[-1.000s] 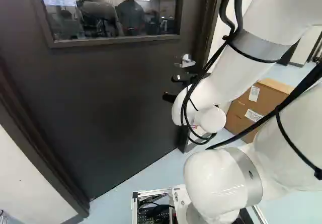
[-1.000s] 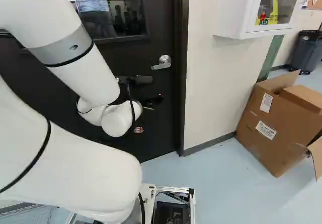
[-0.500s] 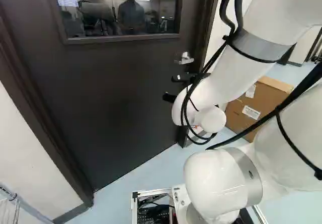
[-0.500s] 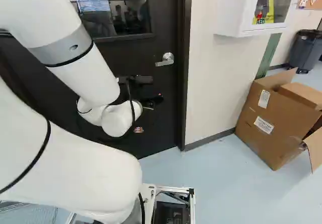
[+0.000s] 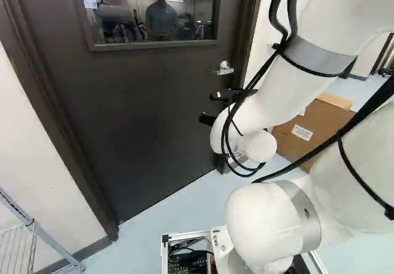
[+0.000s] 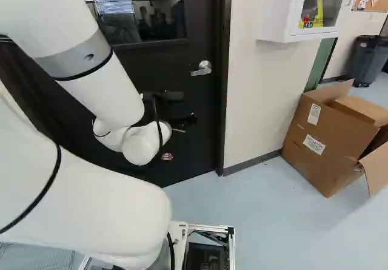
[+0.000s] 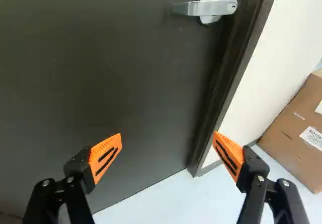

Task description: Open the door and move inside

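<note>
The dark door stands closed in its frame, with a window in its upper part. Its silver lever handle is by the right-hand edge, and the same handle shows in the right base view. In the left base view my gripper is in front of the door, lower than the handle. The wrist view shows the gripper open, its orange pads wide apart with nothing between them. Ahead of it, beyond the fingertips, is the handle, not touched by either finger.
Beside the door is a pale wall bearing a white cabinet. An opened cardboard box lies on the floor near it, with a dark bin farther back. A wire rack stands at the left of the left base view.
The base has moved, shifting the whole scene; more of the left wall and the wire rack now show in the left base view. The arm keeps its pose against its lowest joint.
</note>
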{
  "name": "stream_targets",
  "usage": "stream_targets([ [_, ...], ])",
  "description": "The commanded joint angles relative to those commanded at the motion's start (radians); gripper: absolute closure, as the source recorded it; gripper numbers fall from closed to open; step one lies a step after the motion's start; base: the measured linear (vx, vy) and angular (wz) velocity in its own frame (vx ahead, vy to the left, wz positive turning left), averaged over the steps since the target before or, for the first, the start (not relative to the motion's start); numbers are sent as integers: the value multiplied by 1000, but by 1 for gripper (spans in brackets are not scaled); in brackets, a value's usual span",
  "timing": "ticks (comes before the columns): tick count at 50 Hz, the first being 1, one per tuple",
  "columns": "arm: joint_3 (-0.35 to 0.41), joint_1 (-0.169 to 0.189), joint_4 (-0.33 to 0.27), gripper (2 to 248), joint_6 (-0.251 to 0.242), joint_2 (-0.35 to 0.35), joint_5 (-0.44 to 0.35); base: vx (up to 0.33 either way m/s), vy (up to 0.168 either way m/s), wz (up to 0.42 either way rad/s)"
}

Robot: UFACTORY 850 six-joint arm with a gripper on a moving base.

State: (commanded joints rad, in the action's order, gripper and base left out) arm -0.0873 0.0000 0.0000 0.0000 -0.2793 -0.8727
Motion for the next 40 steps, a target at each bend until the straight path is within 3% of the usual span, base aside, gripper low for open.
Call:
stream_targets([
  [40,-2,0,0,3,0,3,0,-22,0,2],
])
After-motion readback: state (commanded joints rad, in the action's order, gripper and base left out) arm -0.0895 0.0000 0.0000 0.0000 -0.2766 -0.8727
